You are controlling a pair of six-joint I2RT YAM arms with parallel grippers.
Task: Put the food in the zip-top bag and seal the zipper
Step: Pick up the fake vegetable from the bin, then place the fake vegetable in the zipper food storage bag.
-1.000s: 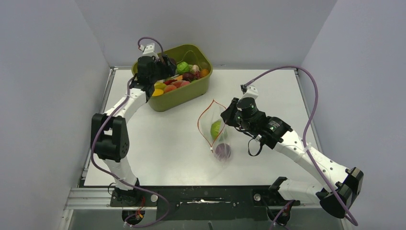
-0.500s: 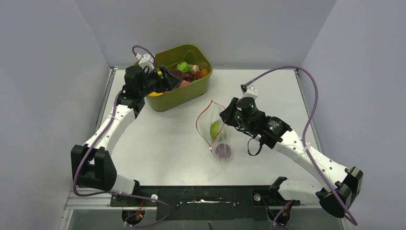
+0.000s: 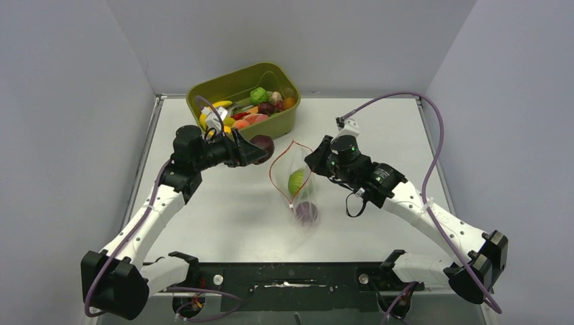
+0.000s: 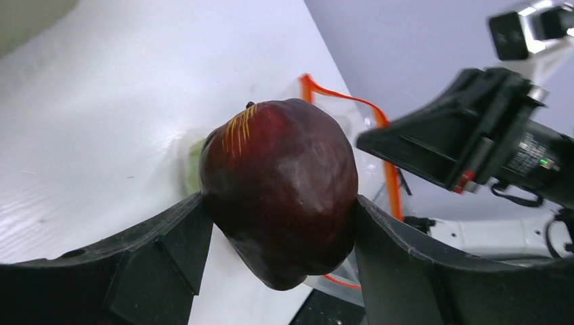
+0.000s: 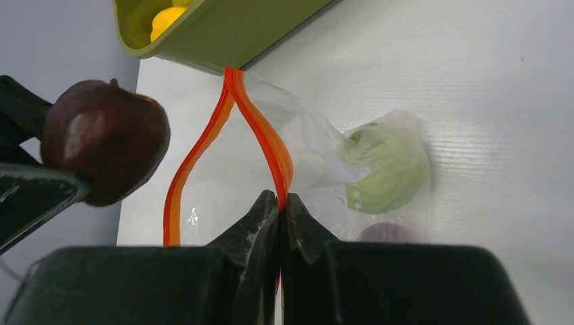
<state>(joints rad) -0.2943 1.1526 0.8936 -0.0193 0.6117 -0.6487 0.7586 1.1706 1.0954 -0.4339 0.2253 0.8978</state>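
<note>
My left gripper (image 3: pixel 260 148) is shut on a dark red toy apple (image 3: pixel 262 145), also in the left wrist view (image 4: pixel 281 183), held just left of the bag's mouth. The clear zip-top bag (image 3: pixel 295 189) lies mid-table with its red-orange zipper (image 3: pixel 272 172) gaping open. A green toy (image 3: pixel 296 183) and a purple toy (image 3: pixel 306 212) lie inside it. My right gripper (image 3: pixel 313 161) is shut on the zipper's right rim (image 5: pixel 271 149) and holds it up. The right wrist view shows the apple (image 5: pixel 105 149) beside the opening.
An olive-green tub (image 3: pixel 271 126) with several toy fruits and vegetables stands at the back, just behind the bag and the left gripper. Grey walls close in both sides and the back.
My left gripper has lifted the apple out of the tub and carried it forward and right to the bag's mouth. My right gripper has shifted slightly left with the bag rim.
</note>
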